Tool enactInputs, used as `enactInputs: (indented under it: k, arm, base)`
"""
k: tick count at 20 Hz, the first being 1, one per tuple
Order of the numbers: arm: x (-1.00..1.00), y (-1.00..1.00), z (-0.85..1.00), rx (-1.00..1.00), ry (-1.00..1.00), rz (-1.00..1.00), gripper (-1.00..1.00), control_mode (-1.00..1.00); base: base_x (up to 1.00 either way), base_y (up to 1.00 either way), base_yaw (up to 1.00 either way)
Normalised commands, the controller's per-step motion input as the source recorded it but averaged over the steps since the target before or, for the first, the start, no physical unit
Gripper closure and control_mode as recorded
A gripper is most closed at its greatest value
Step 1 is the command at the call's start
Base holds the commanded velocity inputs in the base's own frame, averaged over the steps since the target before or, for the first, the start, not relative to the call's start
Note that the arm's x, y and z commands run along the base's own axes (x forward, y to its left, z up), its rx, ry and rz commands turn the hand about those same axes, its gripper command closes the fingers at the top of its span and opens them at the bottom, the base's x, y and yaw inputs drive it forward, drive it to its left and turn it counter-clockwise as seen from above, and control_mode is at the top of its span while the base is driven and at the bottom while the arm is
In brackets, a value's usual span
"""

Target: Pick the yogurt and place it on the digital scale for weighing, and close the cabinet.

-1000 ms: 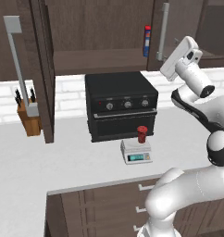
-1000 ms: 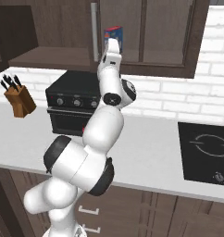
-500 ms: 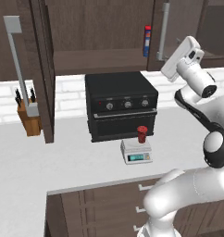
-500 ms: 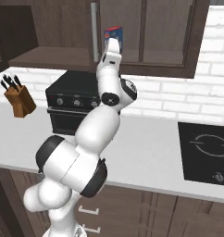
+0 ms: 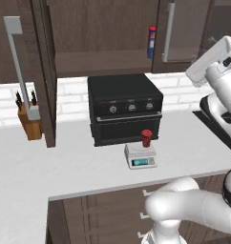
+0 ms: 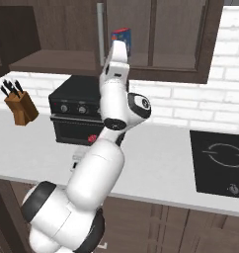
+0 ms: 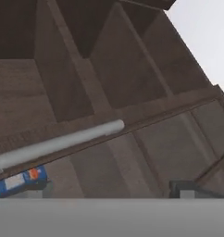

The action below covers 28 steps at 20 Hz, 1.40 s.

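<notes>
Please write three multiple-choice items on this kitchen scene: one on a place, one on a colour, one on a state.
1. Where is the yogurt?
A. on the digital scale
B. inside the cabinet
C. on the oven

2. What colour is the oven?
A. white
B. black
C. blue

3. How does the cabinet's left door stand?
A. shut flush
C. removed
B. swung open

Answers: 1 A, the red cup sits on the scale's top plate. 2 B, its body is black. 3 B, the door juts out edge-on, showing the open shelf.

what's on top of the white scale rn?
The small dark-red yogurt cup stands upright on the flat white digital scale in front of the black oven. The arm covers most of the scale in the right base view.
</notes>
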Motion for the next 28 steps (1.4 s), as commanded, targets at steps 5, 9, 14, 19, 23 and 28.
enactInputs:
  k: [5, 9, 14, 19, 23, 28]
  arm:
    - [-1.00, 0.77, -0.17, 0.00, -0.59, 0.00, -1.00, -1.00]
    - [-0.98, 0.95, -0.07, 0.00, -0.23, 0.00, -1.00, -1.00]
    - [-0.21, 1.00, -0.43, 0.00, -0.12, 0.00, -1.00, -1.00]
    - [0.00, 0.77, -0.33, 0.02, -0.23, 0.00, -1.00, -1.00]
    - [0.00, 0.84, -0.27, -0.11, -0.22, 0.00, -1.00, -1.00]
    - [0.10, 0.70, -0.59, -0.03, -0.16, 0.00, -1.00, -1.00]
  base:
    - [0.00, 0.00, 0.00]
    - [0.00, 0.00, 0.00]
    - [0.00, 0.00, 0.00]
    - [0.00, 0.00, 0.00]
    - [0.00, 0.00, 0.00]
    - [0.00, 0.00, 0.00]
